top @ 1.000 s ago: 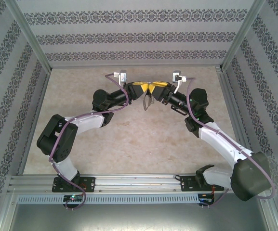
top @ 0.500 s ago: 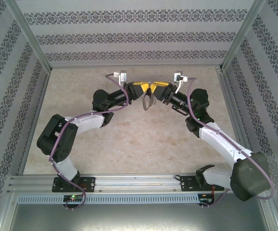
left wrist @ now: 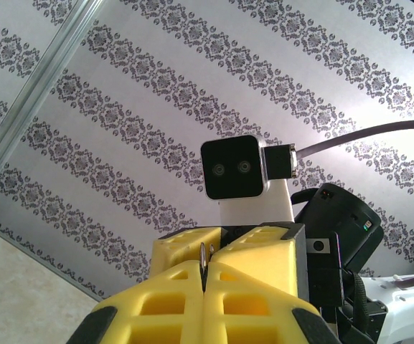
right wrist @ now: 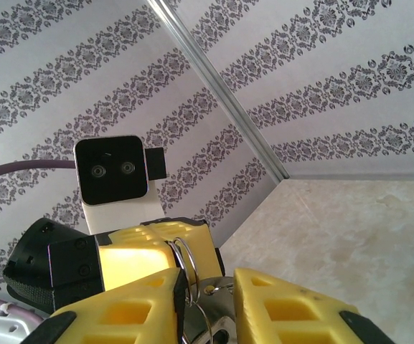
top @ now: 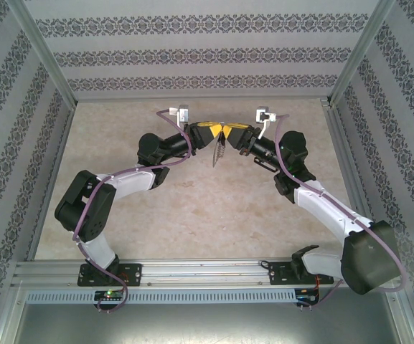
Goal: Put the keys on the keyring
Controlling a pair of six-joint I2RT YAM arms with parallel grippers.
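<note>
— How many grippers are here, and where?
— Two. The left gripper (top: 212, 132) and the right gripper (top: 231, 133) stand tip to tip, raised over the bench (top: 192, 208), near the middle of its far edge.
— What does the left one hold?
— It is clenched on the keyring (top: 219, 152). A thin metal edge shows between its pressed yellow fingers (left wrist: 156, 308). I count one keyring, and it hangs down from the place where the tips meet.
— And the right one?
— Its two fingers (right wrist: 293, 304) stand apart, with the wire turns of the ring in the gap. One small silvery piece (right wrist: 217, 292) sits there too. If it is the key, I cannot tell. If the fingers press on anything, I cannot tell either.
</note>
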